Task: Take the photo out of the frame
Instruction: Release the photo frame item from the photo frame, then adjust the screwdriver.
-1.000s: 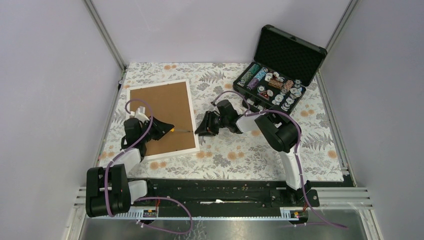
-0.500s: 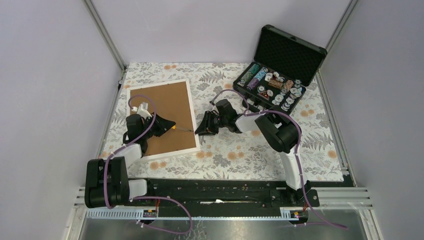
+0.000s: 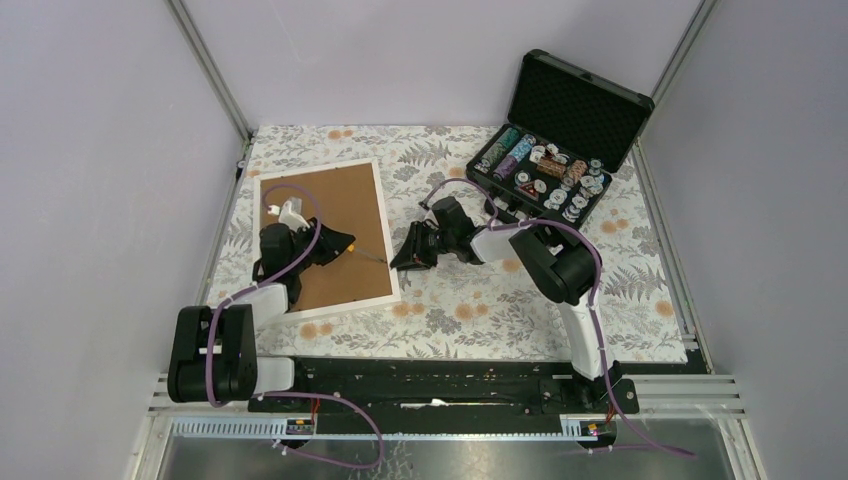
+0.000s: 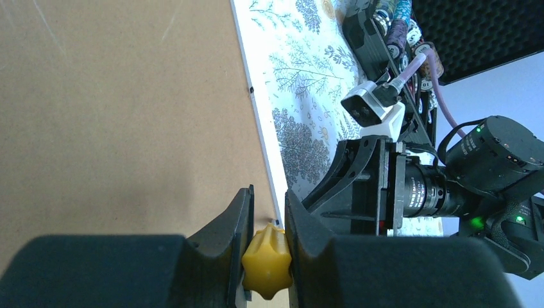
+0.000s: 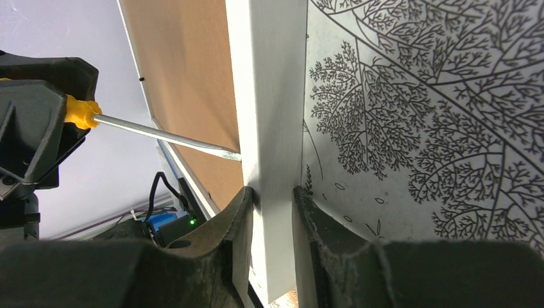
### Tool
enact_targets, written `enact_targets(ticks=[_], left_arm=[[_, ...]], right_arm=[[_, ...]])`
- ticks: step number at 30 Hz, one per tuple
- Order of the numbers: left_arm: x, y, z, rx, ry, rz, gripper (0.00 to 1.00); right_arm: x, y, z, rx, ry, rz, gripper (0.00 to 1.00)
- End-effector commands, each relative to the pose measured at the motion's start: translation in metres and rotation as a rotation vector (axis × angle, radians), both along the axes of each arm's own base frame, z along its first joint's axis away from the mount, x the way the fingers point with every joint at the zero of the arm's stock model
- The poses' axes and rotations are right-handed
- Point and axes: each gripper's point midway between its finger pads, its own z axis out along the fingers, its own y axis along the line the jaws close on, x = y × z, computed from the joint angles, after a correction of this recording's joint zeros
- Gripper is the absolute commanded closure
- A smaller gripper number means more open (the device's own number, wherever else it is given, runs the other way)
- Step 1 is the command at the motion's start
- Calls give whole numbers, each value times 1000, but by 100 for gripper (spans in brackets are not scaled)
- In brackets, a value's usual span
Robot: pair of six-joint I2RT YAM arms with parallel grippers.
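The left gripper [image 4: 267, 212] is pressed together on the yellow handle of a screwdriver [image 5: 160, 133]. Its shaft reaches right across the brown backing board [image 4: 115, 109] to the seam where the board meets the white border [image 5: 269, 96]. The right gripper [image 5: 272, 196] comes in from the right, one finger on each side of that border, and appears to pinch it. The frame [image 3: 335, 195] lies back side up on the left half of the table. Its long sides run from near to far, and both grippers work at its right edge. The photo is out of sight, presumably face down under the board. The step in hand looks like the opening of the back: one arm steadies the frame while the other works the blade at the edge of the board, so the task is at an early stage. A small dark clip [image 4: 251, 90] sits farther along the same edge. The next move calls for a firm hold on the border and a shallow, gentle lever of the tip under the board or against a clip. Too steep a push might gouge the board or slide the frame on the leaf-patterned tablecloth [image 3: 480, 310]. An open case of poker chips [image 3: 560, 160] stands well apart at the far right.
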Motion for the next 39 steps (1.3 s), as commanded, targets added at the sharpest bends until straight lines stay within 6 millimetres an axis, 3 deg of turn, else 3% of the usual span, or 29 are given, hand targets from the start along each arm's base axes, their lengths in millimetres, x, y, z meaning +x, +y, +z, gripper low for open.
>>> enact_targets(ticks=[1,8,12,16,20,25,30,33,35,39], left_arm=[[-59,-33,-59,34,262,-165,100],[-77,-73,-28,-24,227,-307,100],[-80,-86,-6,-26,164,-375,100],[-58,-67,12,22,126,-305,100],[-34,-44,51,13,20,-233,100],[-30,-40,80,-12,-51,-233,100],[-29,-40,101,-79,-82,-241,100],[-36,-45,108,-143,-77,-283,100],[-37,-41,110,-166,-79,-276,100],[-41,-43,119,-193,-101,-285,100]], right_arm=[[-7,5,-35,-79,40,-18,81],[-6,5,-45,-96,56,-19,84],[-5,6,-41,-90,34,-3,83],[5,3,-17,-82,-68,31,75],[22,-11,18,-57,-176,28,58],[39,-28,64,-10,-353,93,44],[24,-15,128,138,-511,288,39],[2,-16,152,219,-563,410,32],[-10,-15,162,255,-575,451,30],[-38,-5,160,236,-622,535,30]])
